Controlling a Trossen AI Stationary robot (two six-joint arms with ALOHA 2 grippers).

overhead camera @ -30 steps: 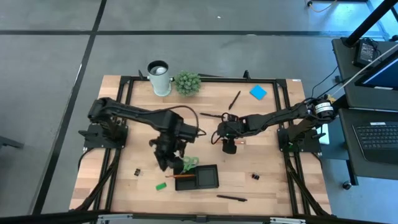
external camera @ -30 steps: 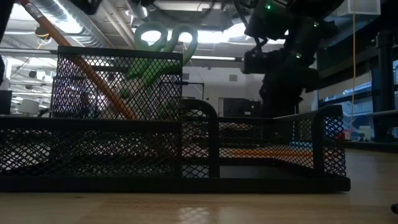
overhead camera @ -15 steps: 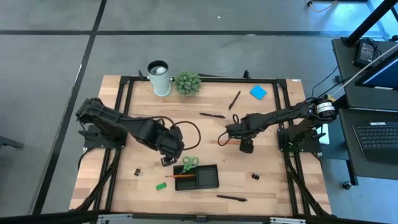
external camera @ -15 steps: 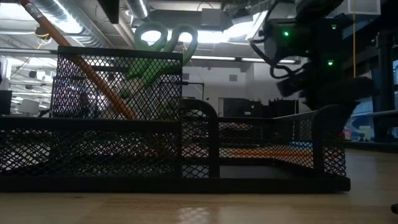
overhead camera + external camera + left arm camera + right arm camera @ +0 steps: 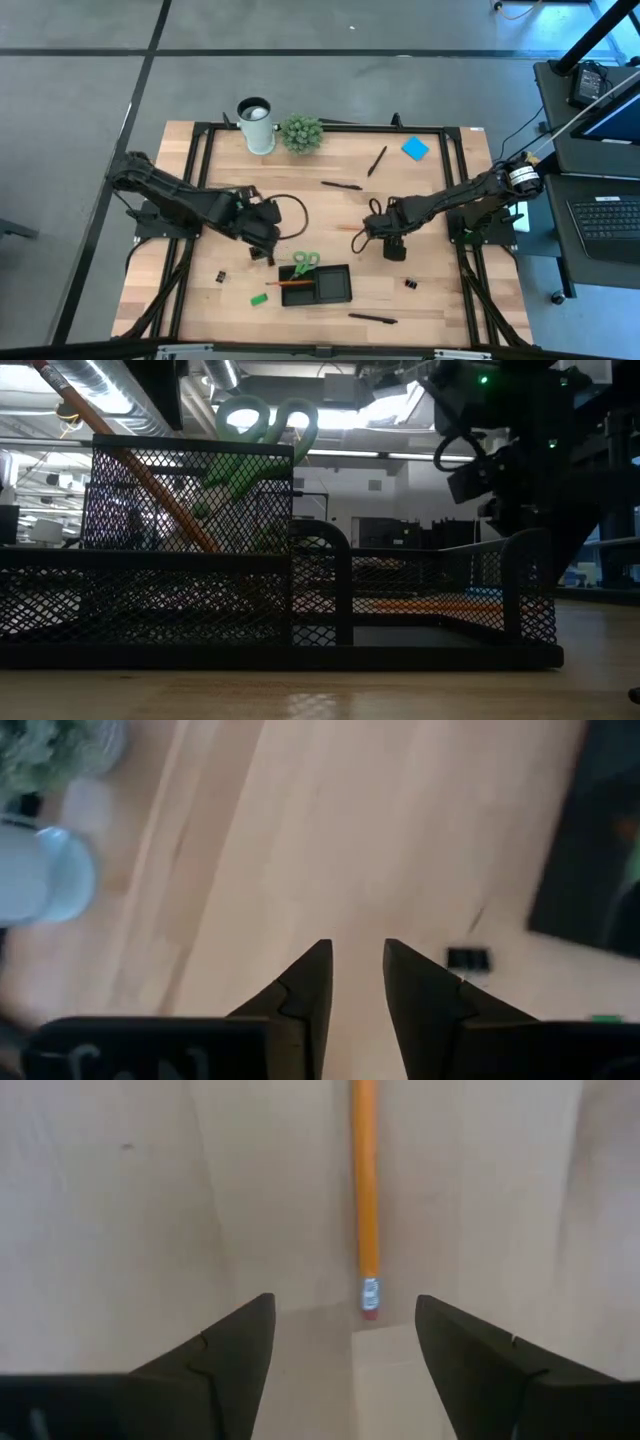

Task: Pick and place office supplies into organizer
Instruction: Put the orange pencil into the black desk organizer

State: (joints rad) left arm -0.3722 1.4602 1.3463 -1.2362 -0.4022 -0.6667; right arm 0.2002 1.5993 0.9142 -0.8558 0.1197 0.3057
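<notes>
The black mesh organizer (image 5: 330,287) sits near the table's near edge. Green-handled scissors (image 5: 305,263) and an orange pencil (image 5: 150,470) stand in its tall compartment, leaning on the rim. My left gripper (image 5: 262,243) hovers left of the organizer, slightly open and empty; its wrist view shows bare wood between its fingertips (image 5: 356,955). My right gripper (image 5: 372,232) is open over the table's middle. In the right wrist view its fingertips (image 5: 345,1315) stand either side of the eraser end of a loose orange pencil (image 5: 365,1190), not touching it.
Loose items lie about: binder clips (image 5: 219,275) (image 5: 410,284), a green eraser (image 5: 259,298), black pens (image 5: 341,185) (image 5: 377,160) (image 5: 372,319) and a blue sticky-note pad (image 5: 415,148). A white cup (image 5: 256,125) and a potted plant (image 5: 302,132) stand at the far edge.
My left gripper has drawn back from the organizer toward the table's far side, leaving the scissors standing in the tall compartment. My right gripper has shifted toward the right and near edge, coming round to the loose pencil's end.
</notes>
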